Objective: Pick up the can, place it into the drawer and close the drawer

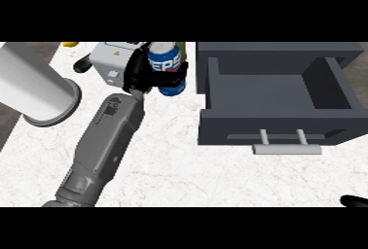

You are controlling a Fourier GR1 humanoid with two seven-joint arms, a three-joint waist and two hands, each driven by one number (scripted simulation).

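A blue Pepsi can (164, 62) with a silver top stands at the back of the marble counter, just left of the drawer. My left hand (137, 74) is curled round it, with black fingers showing on both of its sides. The grey forearm runs up to it from the lower left. I cannot tell whether the can is off the counter. The dark grey drawer (273, 124) is pulled open at the right and nothing shows inside it. Its light grey handle (287, 148) faces me. Only a black tip of my right hand (354, 201) shows at the lower right edge.
A large white cylinder (37, 86) stands at the left edge of the counter. A white box (111, 59) with a yellow label sits right behind my left hand. A small yellow object (69, 44) and a green one (181, 46) show at the back edge.
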